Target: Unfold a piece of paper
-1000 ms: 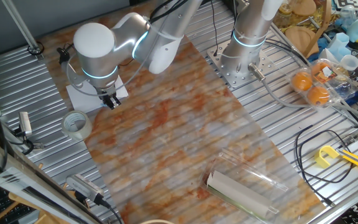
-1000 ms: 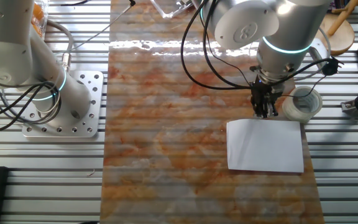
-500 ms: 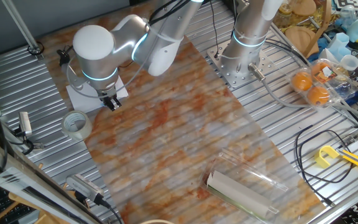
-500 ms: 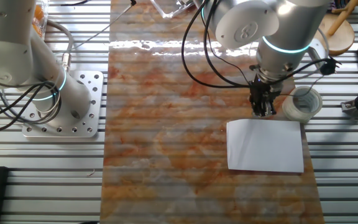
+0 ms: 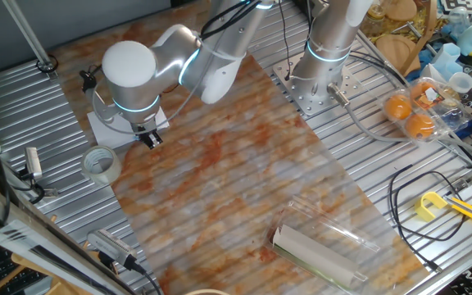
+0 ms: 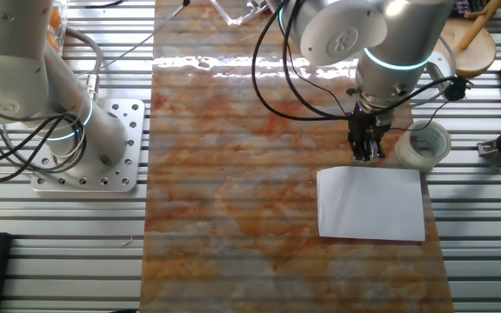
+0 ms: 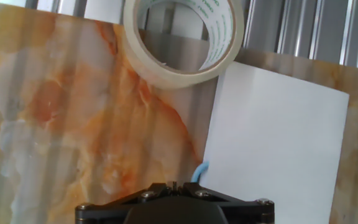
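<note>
Paper (image 6: 370, 203) flat on the counter (image 6: 233, 174), still folded, white, at the marbled strip's edge by the ribbed metal; in the hand view (image 7: 275, 143) filling the right half, with a small light-blue mark at its near left edge. Long axis across the marbled strip in the other fixed view, so the long upper edge faces the claw (image 6: 365, 153). Claw poised just beyond that edge, near its middle, pointing down; paper therefore lies directly ahead of the fingers and a little to one side, not under them. From one fixed view, claw (image 5: 148, 137) at the sheet's (image 5: 109, 127) corner nearest the counter's middle, most of the sheet hidden behind the wrist. Cannot tell whether touching the counter or just above it. Fingers appear pressed together and holding nothing, though small in both fixed views and cut off in the hand view, so cannot tell for certain. Tape roll (image 6: 423, 143) just beside the claw, close to the paper's upper corner; seen up close in the hand view (image 7: 182, 40), its rim meeting the sheet's corner. Probably the step in hand: lining up on the free edge to lift a flap. Roll close enough to snag. Only one arm working; second base (image 6: 85, 143) well apart across the counter.
</note>
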`<state>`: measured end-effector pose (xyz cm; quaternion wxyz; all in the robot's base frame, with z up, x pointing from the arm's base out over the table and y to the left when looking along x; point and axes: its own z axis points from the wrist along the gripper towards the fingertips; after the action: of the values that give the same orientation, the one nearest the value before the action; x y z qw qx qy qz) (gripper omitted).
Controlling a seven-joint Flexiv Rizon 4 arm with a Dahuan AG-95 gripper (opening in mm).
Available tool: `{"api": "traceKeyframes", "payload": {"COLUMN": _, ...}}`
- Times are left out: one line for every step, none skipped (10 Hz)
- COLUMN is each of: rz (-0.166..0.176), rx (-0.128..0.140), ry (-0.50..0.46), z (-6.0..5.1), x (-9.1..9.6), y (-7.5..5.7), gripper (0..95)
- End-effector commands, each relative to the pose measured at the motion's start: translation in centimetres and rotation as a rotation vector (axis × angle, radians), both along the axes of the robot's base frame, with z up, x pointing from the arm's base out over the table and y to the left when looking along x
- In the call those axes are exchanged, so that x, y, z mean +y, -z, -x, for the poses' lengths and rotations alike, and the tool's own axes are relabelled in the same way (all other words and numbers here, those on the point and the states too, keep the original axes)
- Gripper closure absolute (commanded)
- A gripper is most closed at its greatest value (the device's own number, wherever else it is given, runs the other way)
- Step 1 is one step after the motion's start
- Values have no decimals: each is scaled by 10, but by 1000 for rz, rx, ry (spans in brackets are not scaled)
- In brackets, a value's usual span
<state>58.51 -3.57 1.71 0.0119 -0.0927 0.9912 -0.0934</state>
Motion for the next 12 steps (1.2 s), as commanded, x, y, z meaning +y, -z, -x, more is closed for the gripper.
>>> {"api": "traceKeyframes", "payload": {"rz": -10, "rx": 24, "ry": 22, "z": 0, "x": 0, "y": 0, "gripper": 950}}
{"api": "traceKeyframes", "payload": {"rz": -5, "rx": 59, "ry": 59, "z": 0, "x": 0, "y": 0, "gripper": 950}}
{"api": "traceKeyframes", "payload": {"rz": -7, "rx": 70, "ry": 69, "z": 0, "x": 0, "y": 0, "gripper": 950}}
{"api": "traceKeyframes", "payload": {"rz": -6, "rx": 74, "ry": 65, "z": 0, "x": 0, "y": 0, "gripper": 950}}
{"api": "traceKeyframes", "payload": {"rz": -5, "rx": 72, "ry": 64, "z": 0, "x": 0, "y": 1, "gripper": 950}}
{"api": "traceKeyframes", "payload": {"rz": -3, "rx": 64, "ry": 64, "z": 0, "x": -3, "y": 7, "gripper": 950}}
{"api": "traceKeyframes", "payload": {"rz": -4, "rx": 54, "ry": 62, "z": -1, "x": -4, "y": 12, "gripper": 950}}
{"api": "traceKeyframes", "payload": {"rz": -16, "rx": 66, "ry": 71, "z": -1, "x": -4, "y": 8, "gripper": 950}}
{"api": "traceKeyframes", "payload": {"rz": -16, "rx": 72, "ry": 72, "z": -1, "x": -3, "y": 1, "gripper": 950}}
{"api": "traceKeyframes", "payload": {"rz": 16, "rx": 74, "ry": 52, "z": 0, "x": -2, "y": -7, "gripper": 950}}
{"api": "traceKeyframes", "payload": {"rz": 12, "rx": 59, "ry": 44, "z": 0, "x": -6, "y": -5, "gripper": 950}}
{"api": "traceKeyframes", "payload": {"rz": 9, "rx": 57, "ry": 44, "z": 1, "x": -8, "y": -3, "gripper": 950}}
